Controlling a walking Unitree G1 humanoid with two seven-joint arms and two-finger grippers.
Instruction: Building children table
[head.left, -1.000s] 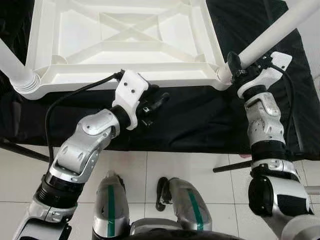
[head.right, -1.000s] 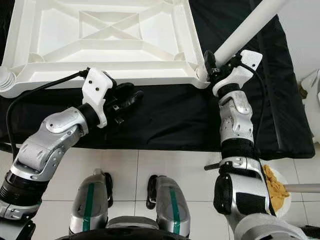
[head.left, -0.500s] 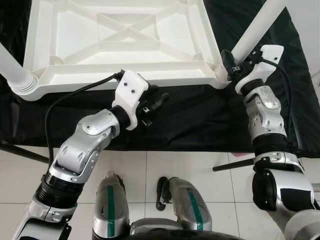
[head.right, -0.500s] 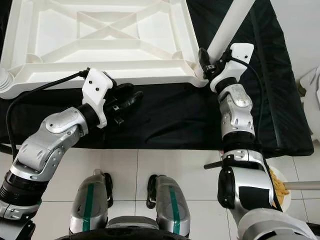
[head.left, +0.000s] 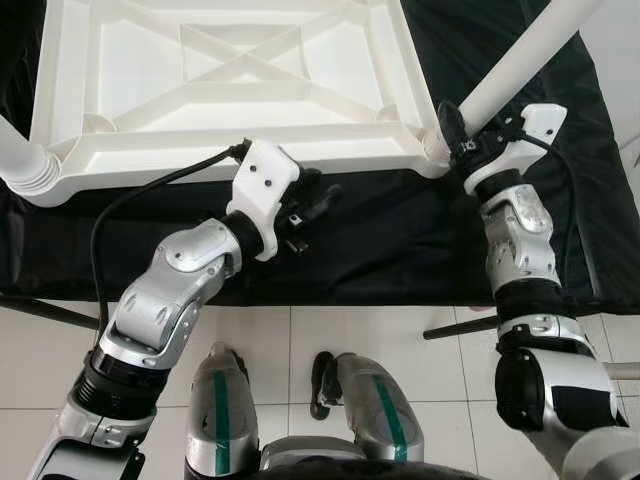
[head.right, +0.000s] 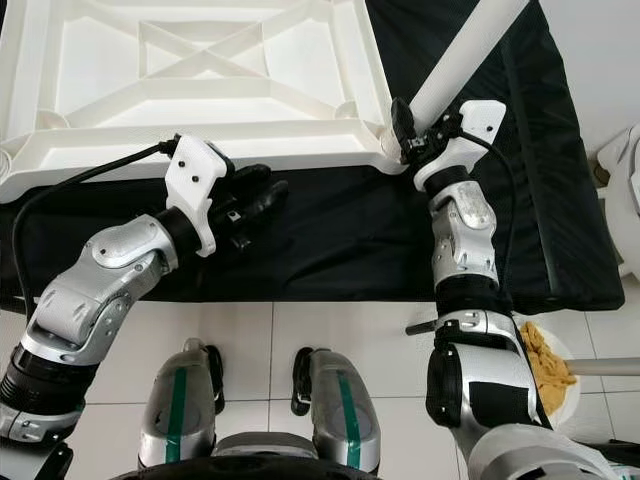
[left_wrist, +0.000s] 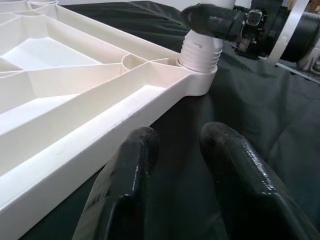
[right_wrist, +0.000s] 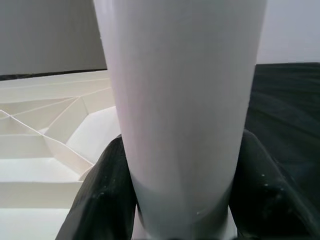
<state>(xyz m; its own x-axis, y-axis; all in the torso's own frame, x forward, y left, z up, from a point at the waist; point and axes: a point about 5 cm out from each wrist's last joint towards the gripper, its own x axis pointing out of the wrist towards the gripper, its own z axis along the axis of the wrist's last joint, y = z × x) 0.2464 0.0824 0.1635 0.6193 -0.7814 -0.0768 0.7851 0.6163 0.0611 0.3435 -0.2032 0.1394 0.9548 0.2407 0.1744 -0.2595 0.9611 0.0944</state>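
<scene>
A white plastic table top (head.left: 230, 75) lies upside down on a black cloth. A white leg (head.left: 520, 60) stands tilted in its near right corner socket (left_wrist: 200, 50). My right gripper (head.left: 450, 130) is shut on that leg just above the socket; in the right wrist view the leg (right_wrist: 180, 100) sits between both black fingers (right_wrist: 105, 200). Another white leg (head.left: 15, 150) is fitted in the near left corner. My left gripper (head.left: 320, 200) hovers over the cloth just in front of the table top's near edge, open, with nothing between its fingers (left_wrist: 130, 165).
The black cloth (head.left: 400, 240) covers a low surface that ends at a tiled floor (head.left: 300, 340). A black rod (head.left: 460, 328) sticks out under its front right. A white basin with a crumpled yellow cloth (head.right: 545, 360) sits on the floor at the right. My own legs stand below.
The right gripper has swung the leg, first more upright, then tilted right again. The table top has shifted a little. My left arm has stayed put.
</scene>
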